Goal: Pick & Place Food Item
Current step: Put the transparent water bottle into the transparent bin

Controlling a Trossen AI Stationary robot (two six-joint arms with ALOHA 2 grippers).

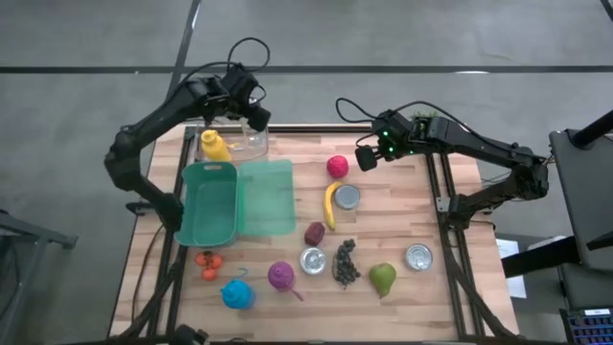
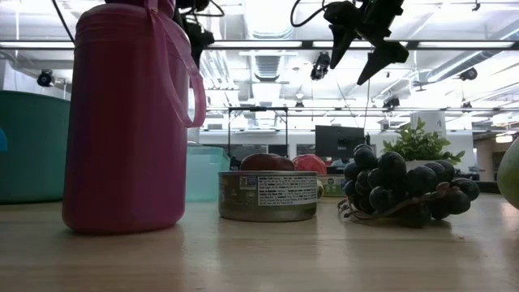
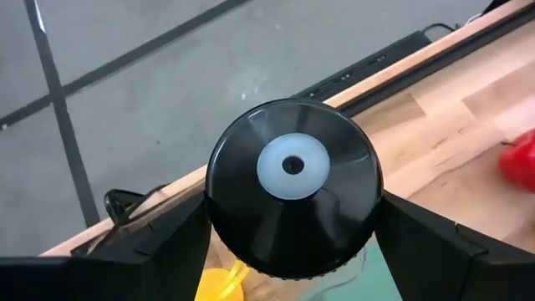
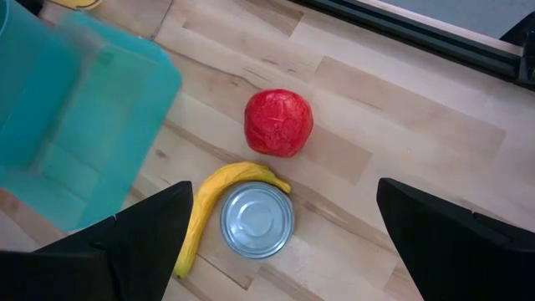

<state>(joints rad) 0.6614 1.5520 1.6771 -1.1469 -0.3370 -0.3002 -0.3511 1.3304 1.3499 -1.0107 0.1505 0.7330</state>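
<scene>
- Jaws of the right gripper (image 4: 284, 242) stand wide apart and hold nothing; they hang in the air above the far middle of the tabletop (image 1: 402, 225), looking down on the fruit.
- Judging by where those jaws point, the red apple (image 4: 278, 122) is the likely food item: it lies on the bare wood almost straight below and slightly ahead of them. It is round, so no long axis dictates the approach.
- That apple is bright red with a faintly mottled skin, sitting free, not touching anything.
- Just beside it lies the banana (image 4: 209, 209), yellow and curved, its long axis running away from the apple and its inner curve hugging a silver can (image 4: 257, 219); the two look to be touching.
- Of the two arms, the right is clearly nearer to apple and banana; the left is well apart from them.
- Jaws of the left gripper (image 3: 292, 226) are spread wide around a black round lid with a pale centre (image 3: 292, 186) and appear to grip it, up at the far left corner above a clear jar (image 1: 251, 142) and a yellow bottle (image 1: 215, 146).
- Further left of the fruit, a green bin (image 1: 209, 203) and its flat lid (image 1: 266, 196) lie side by side, a probable drop spot.
</scene>
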